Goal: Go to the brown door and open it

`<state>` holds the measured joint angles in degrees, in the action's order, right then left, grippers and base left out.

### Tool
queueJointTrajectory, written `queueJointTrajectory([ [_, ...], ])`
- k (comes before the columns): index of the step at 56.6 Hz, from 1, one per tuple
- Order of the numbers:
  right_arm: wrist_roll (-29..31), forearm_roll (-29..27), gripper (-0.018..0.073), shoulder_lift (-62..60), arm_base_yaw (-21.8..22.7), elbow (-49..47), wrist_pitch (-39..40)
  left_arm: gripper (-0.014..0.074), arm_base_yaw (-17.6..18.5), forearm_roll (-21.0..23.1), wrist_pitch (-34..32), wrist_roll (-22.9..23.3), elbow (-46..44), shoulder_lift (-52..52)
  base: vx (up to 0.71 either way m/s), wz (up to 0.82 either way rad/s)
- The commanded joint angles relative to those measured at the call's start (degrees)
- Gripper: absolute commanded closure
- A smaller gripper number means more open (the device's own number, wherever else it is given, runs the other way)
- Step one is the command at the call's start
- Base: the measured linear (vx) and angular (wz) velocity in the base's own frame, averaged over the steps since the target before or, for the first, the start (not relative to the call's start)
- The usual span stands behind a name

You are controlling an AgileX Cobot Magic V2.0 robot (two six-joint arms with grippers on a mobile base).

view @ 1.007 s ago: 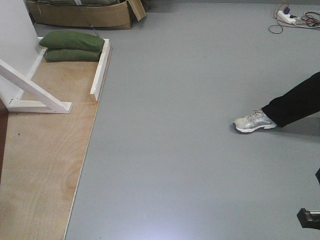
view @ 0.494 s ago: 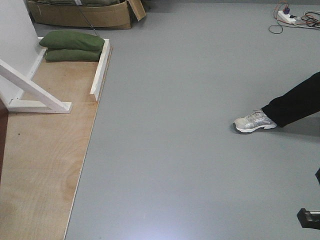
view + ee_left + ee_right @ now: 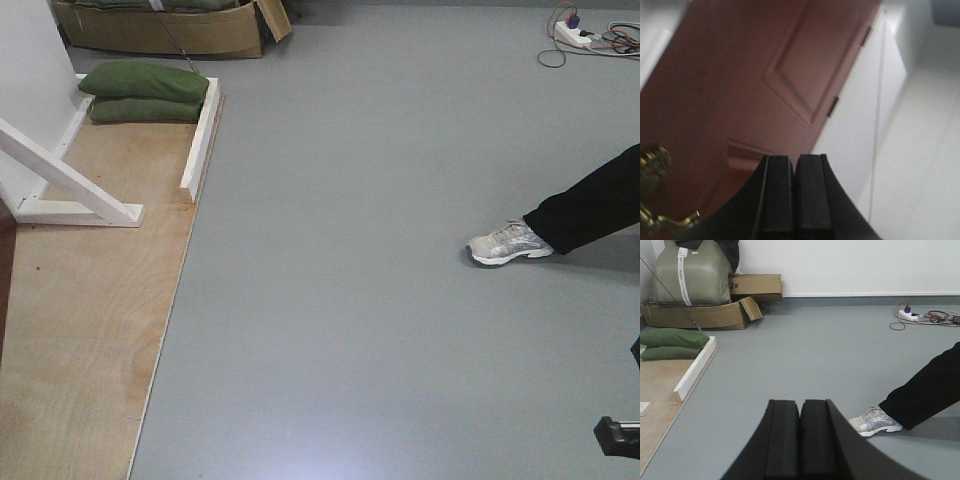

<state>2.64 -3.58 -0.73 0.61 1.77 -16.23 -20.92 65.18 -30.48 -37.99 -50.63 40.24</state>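
The brown door fills the left wrist view, reddish-brown with recessed panels, tilted in the frame. Its brass lever handle on an ornate backplate shows at the lower left. My left gripper is shut and empty, its tips in front of the door's lower panel edge, apart from the handle. A thin dark-red strip of the door shows at the left edge of the front view. My right gripper is shut and empty, held over the grey floor.
A plywood base with white braces and green sandbags lies left. Cardboard boxes stand behind. A person's leg and sneaker are at right. A power strip with cables lies far right. White frame borders the door.
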Motion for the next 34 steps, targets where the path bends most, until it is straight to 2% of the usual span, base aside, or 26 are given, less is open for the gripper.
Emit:
queueJointTrajectory([
  [1,0.3,0.0,0.0559,-0.6,0.3,0.3,4.7,0.0600,-1.0,0.7,-5.7,-3.1,-8.9,4.7,0.00,0.00],
  [6,0.3,0.0,0.0559,-0.6,0.3,0.3,4.7,0.0600,-2.5,0.9,-5.2,-4.9,-17.8,10.5,0.00,0.00],
  [16,0.3,0.0,0.0559,-0.6,0.3,0.3,4.7,0.0600,-7.3,1.6,2.4,-7.5,-28.6,18.5,0.00,0.00],
  [22,0.3,0.0,0.0559,-0.6,0.3,0.3,4.7,0.0600,-12.8,2.0,6.2,-7.7,-29.9,21.8,0.00,0.00],
  [34,0.3,0.0,0.0559,-0.6,0.3,0.3,4.7,0.0600,-26.7,7.5,11.4,-7.5,-29.9,25.1,0.00,0.00],
])
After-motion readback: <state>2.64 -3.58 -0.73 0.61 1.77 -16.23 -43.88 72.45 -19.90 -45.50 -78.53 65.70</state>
